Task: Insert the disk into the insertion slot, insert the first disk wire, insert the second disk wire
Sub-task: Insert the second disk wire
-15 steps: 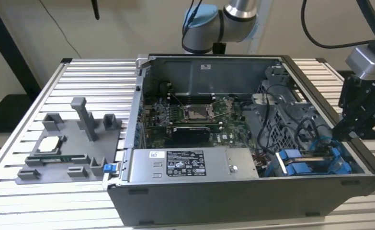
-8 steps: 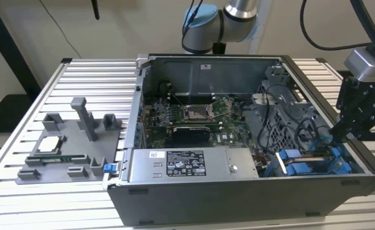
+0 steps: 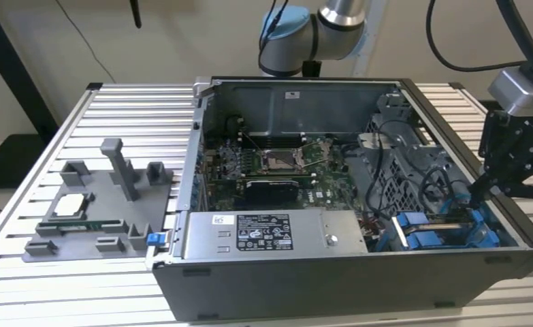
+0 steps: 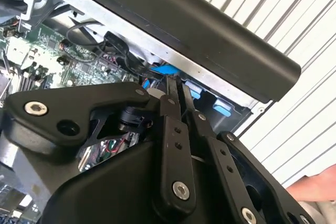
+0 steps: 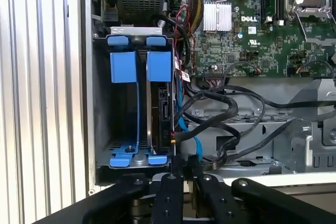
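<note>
With the disk already seated edge-on in the insertion slot and the pincer clenched, seemingly on the blue disk wire, keep the plug square to the disk's socket and press straight, clear of black cables.

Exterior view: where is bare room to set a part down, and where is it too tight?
Free: the ribbed table on the camera side of the grey fixture, and the strip beyond it, on the exterior view's left of the case. Crowded: the insertion slot corner, with cables and the gripper over it.
</note>
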Robot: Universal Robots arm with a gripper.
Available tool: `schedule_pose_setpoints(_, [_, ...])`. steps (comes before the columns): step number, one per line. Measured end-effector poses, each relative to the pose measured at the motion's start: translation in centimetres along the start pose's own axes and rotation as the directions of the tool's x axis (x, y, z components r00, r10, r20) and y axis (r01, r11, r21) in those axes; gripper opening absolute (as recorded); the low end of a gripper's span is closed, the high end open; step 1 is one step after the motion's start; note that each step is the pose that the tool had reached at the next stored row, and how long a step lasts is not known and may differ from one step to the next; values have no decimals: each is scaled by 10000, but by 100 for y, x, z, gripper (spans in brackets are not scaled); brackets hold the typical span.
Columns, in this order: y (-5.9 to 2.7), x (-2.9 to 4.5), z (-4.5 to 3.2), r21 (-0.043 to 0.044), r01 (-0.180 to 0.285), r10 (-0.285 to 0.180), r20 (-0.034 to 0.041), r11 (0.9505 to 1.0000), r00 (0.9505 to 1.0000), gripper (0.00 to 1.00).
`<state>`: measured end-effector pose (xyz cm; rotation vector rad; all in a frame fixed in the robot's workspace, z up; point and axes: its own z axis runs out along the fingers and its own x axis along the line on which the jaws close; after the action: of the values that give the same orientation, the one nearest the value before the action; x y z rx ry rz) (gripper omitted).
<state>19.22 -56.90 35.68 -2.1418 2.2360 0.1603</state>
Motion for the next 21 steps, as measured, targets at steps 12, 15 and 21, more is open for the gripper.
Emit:
schedule_pose_setpoints(12, [286,-22,-328,-14,14,-13,315,10000,9995,0])
schedule_pose_setpoints(15, [419,-17,-331,-17,15,-14,384,10000,9993,0])
schedule_pose_setpoints(21, [692,39,-320,-19,19,-18,437,10000,9990,0])
